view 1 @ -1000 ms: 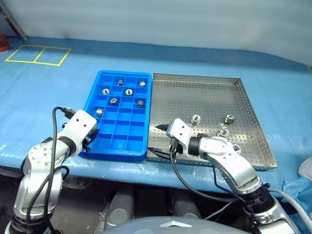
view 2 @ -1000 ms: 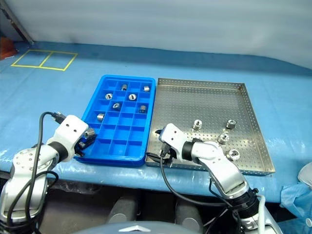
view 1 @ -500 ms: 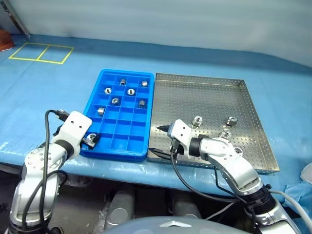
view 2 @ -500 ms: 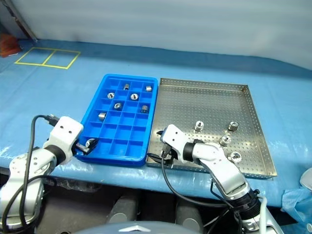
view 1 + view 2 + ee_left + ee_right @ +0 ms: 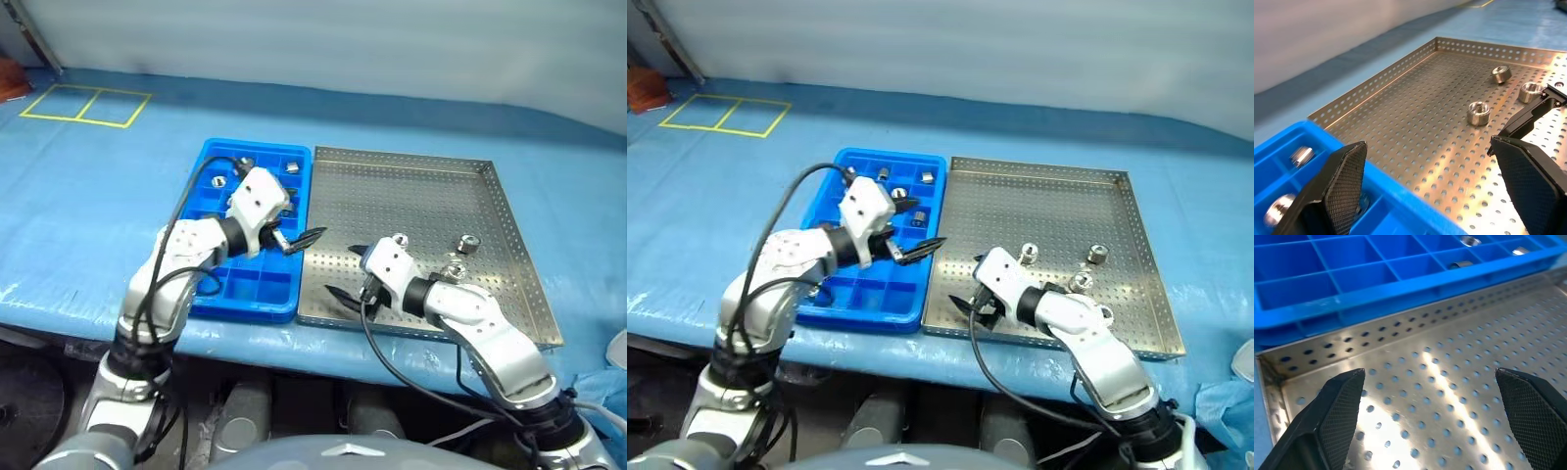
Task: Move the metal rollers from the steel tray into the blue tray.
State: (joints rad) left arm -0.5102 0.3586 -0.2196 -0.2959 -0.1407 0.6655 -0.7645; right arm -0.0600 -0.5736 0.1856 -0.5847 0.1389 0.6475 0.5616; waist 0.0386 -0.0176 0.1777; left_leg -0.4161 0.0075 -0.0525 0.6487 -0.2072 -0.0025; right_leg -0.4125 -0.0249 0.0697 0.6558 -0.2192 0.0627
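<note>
Rollers in steel tray: metal rollers (image 5: 467, 244) sit toward right side of steel tray (image 5: 411, 186); 3 show clearly in left wrist view, 1 more partly hidden behind right arm in head views, so count uncertain.
Rollers in blue tray: a few visible in far compartments of blue tray (image 5: 204, 157); left arm covers middle of tray, so others may be hidden.
Trays: side by side, long edges touching or nearly so, can't tell which; blue on robot's left.
L gripper: left gripper (image 5: 299, 241) hovers above seam btw the 2 trays, tips pointing toward steel tray; fingers spread wide, nothing btw them.
R gripper: right gripper (image 5: 353, 276) low over near-left corner of steel tray, pointing at blue tray; fingers wide apart, empty; lower tip hard to separate from tray floor, contact unclear.
Tabletop: blue sheet (image 5: 88, 215) under both trays.
</note>
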